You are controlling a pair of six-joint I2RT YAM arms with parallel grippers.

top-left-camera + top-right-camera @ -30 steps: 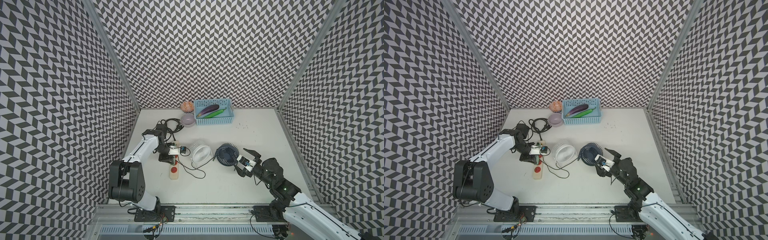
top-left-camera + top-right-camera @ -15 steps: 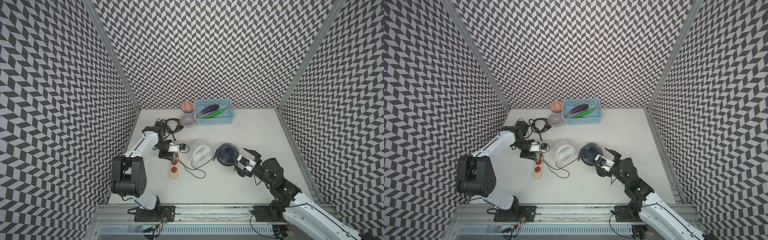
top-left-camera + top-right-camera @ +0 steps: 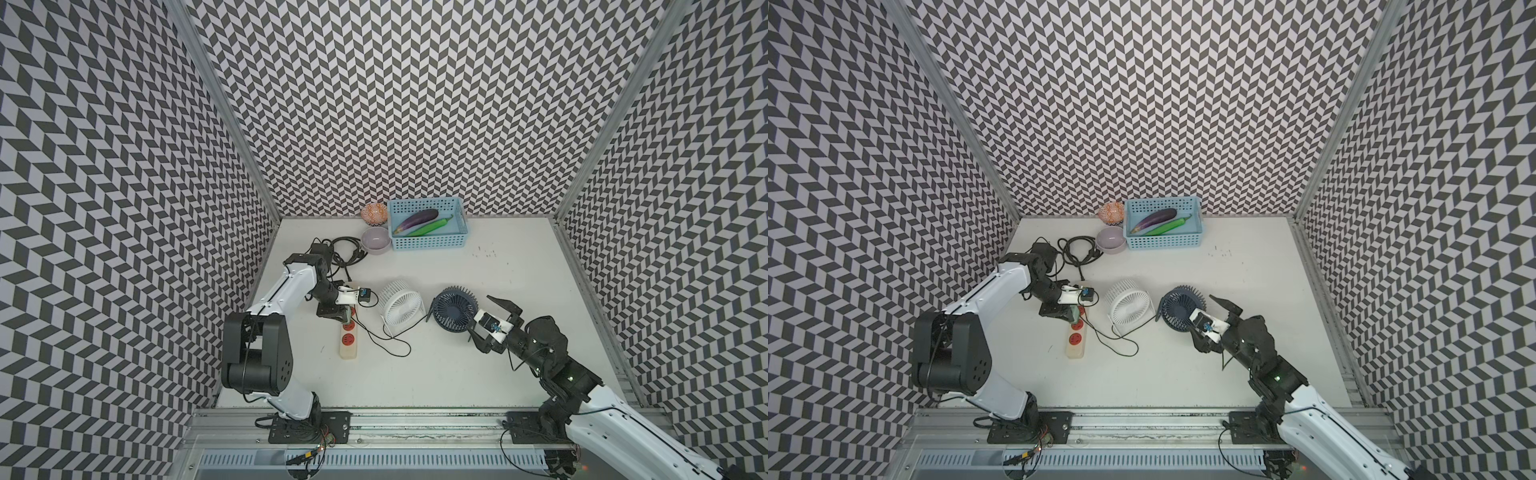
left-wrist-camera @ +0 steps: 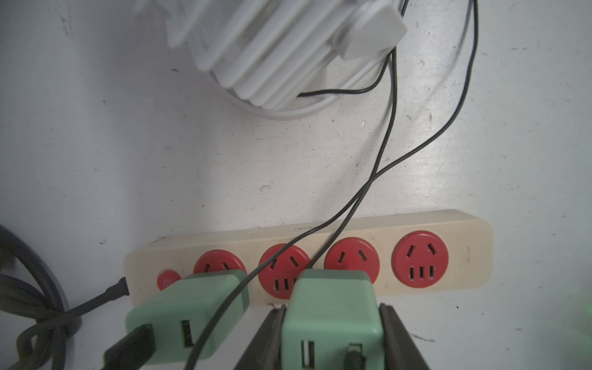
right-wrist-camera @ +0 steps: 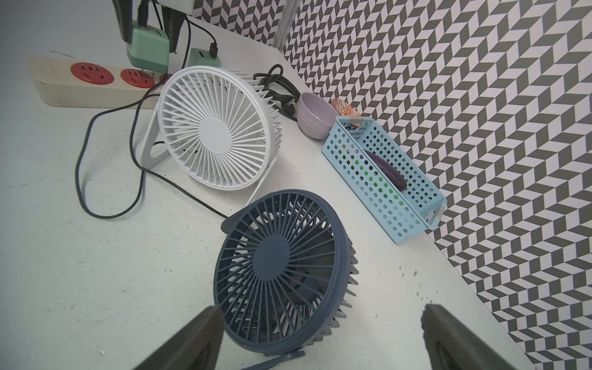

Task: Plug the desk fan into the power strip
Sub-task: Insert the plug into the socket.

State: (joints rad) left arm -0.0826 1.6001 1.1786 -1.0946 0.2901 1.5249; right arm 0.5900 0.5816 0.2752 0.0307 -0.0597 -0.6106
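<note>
The cream power strip (image 3: 348,352) (image 3: 1076,351) (image 4: 464,256) (image 5: 80,93) lies left of centre. A green adapter (image 4: 179,307) sits in the red socket beside the strip's button. My left gripper (image 3: 343,318) (image 3: 1071,316) (image 4: 331,312) is shut on a second green adapter (image 4: 333,301) (image 5: 147,43) over the third socket, prongs at its face. Thin black cables run toward the white fan (image 3: 401,306) (image 5: 214,128) and the dark blue fan (image 3: 453,309) (image 5: 282,266). My right gripper (image 3: 482,318) (image 5: 320,312) stands open beside the blue fan, touching nothing.
At the back stand a blue basket (image 3: 428,245) holding an eggplant and a green vegetable, a purple bowl (image 3: 376,241) and an orange patterned bowl (image 3: 374,212). The strip's thick black cord (image 3: 343,249) is coiled near the left wall. Patterned walls close three sides.
My left arm's elbow has swung a little while its gripper stays over the strip with the green adapter. The right arm and both fans have not moved.
</note>
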